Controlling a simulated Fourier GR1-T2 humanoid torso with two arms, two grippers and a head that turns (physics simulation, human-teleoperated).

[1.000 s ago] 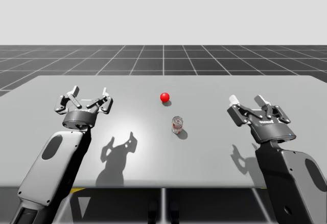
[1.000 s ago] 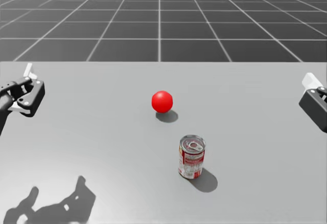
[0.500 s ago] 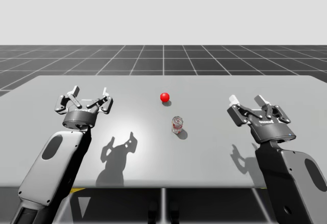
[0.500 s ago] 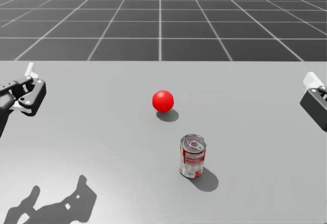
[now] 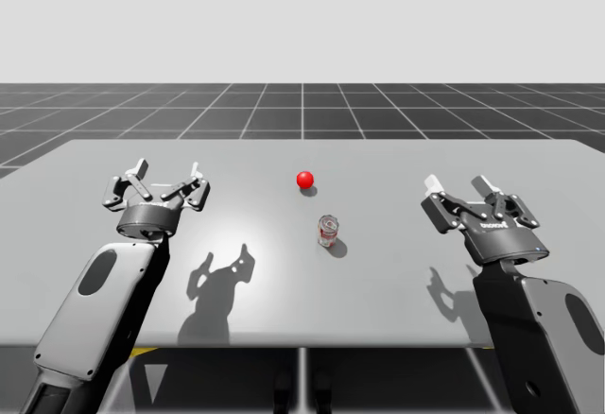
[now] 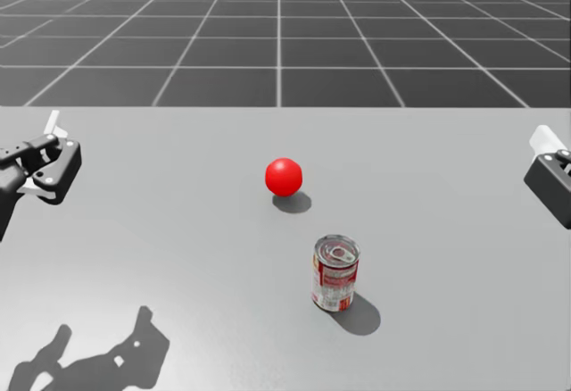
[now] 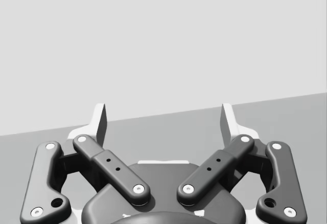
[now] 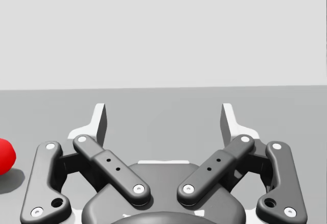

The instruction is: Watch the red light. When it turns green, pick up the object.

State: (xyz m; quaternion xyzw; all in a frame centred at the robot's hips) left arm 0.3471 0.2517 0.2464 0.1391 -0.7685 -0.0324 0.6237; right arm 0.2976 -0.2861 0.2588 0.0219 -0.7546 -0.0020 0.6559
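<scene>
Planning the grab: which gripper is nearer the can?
Right. My right gripper hovers right of the can; my left gripper sits farther off, to its left.

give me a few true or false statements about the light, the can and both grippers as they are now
1. The light is red. True.
2. The can stands upright on the table. True.
3. The can touches the light. False: bare table shows between them.
4. My left gripper is shut on the can. False: it is open, well off to the side of the can.
5. My right gripper is open and holds nothing. True.
</scene>
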